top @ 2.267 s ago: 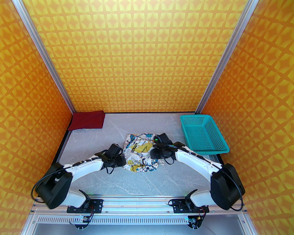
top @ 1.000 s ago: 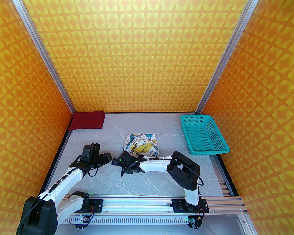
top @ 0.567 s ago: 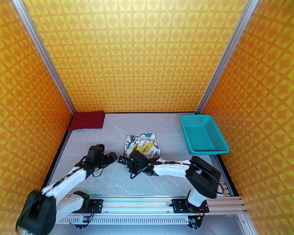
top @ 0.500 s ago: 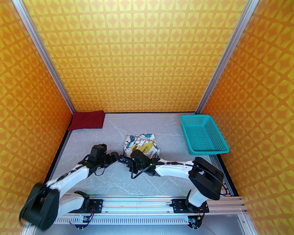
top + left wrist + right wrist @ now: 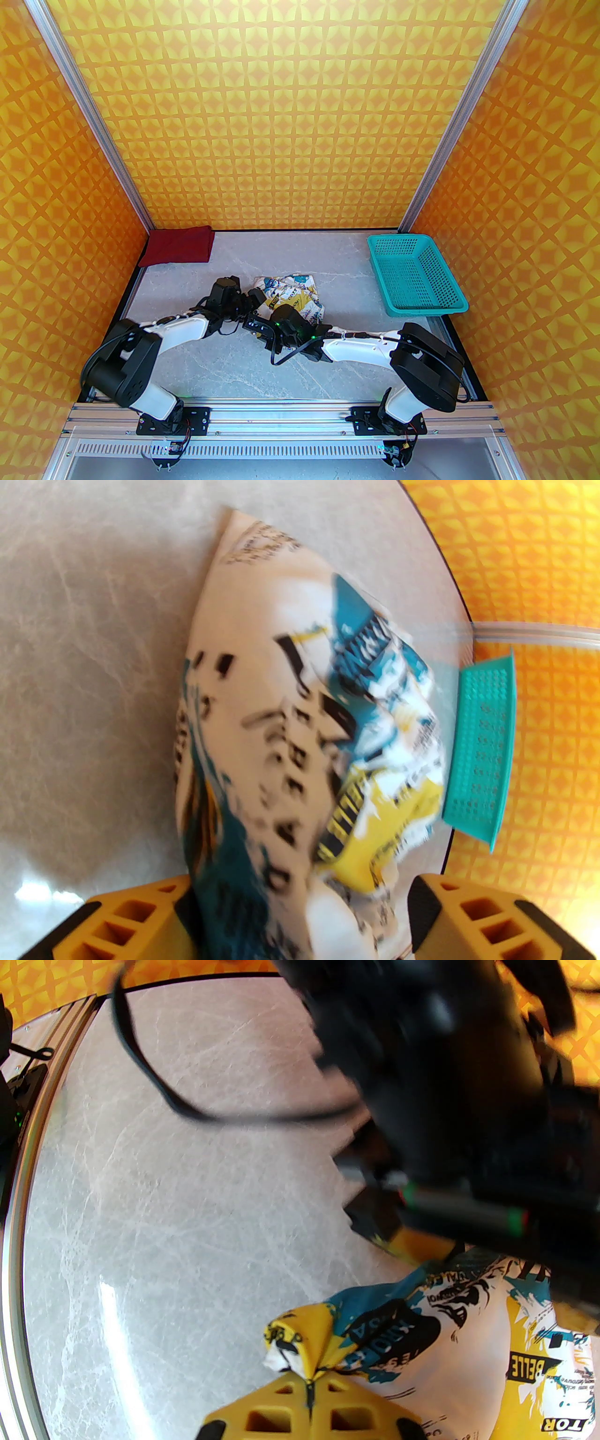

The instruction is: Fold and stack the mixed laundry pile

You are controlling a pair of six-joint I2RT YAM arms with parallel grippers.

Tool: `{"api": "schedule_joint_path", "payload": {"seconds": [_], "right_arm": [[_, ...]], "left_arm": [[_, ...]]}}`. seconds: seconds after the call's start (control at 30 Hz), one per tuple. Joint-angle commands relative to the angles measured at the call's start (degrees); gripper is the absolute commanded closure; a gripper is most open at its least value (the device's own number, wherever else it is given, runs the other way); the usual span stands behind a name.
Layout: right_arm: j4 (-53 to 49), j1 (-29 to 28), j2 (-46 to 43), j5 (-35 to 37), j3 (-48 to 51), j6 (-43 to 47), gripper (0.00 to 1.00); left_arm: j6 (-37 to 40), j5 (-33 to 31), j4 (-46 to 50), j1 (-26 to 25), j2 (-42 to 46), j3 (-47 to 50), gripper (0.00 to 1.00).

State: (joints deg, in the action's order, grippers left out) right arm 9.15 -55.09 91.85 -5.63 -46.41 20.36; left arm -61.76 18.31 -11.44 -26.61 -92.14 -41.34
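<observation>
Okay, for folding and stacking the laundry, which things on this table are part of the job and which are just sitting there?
Part of the job:
printed white garment, pinched by the shut right claw, open left claw straddling it
dark red T-shirt, folded in the far left corner

Just lying about:
teal basket, at the far right

A robot lab cell: aluminium frame (image 5: 451, 126), orange patterned walls (image 5: 281, 117), bolted arms (image 5: 361, 348).
</observation>
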Motion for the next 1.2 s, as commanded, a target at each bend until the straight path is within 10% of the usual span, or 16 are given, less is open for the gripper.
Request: {"api": "schedule_joint_path", "payload": {"seconds": [0.0, 0.37, 0.53, 0.6, 0.77, 1.17], "right_arm": [[3.5, 0.4, -1.9, -0.7, 1.2, -1.4, 1.0], [5.8, 0.7, -2.5, -0.9, 2.3, -1.9, 1.0], [6.5, 0.7, -3.8, 0.5, 3.2, -2.0, 0.99], [6.1, 0.7, -4.7, 2.4, 3.6, -2.4, 0.78], [3.6, 1.3, -10.8, 10.6, 5.6, -8.3, 0.39], [-2.9, 9.9, -26.7, 26.4, 9.6, -23.2, 0.27]], "left_arm": [[-2.2, -3.7, 1.1, -0.6, -1.8, -1.8, 0.26], [-2.5, -2.2, 1.5, -2.7, -7.5, -6.0, 0.26], [-3.3, -1.0, -3.2, -3.0, -10.3, -7.9, 0.8], [-2.8, -1.6, -5.7, -3.0, -10.2, -7.8, 1.0], [7.1, -4.7, 1.2, -0.8, -8.8, -10.7, 1.0], [41.5, -7.4, 20.4, 13.7, -14.4, -31.4, 1.0]]}}
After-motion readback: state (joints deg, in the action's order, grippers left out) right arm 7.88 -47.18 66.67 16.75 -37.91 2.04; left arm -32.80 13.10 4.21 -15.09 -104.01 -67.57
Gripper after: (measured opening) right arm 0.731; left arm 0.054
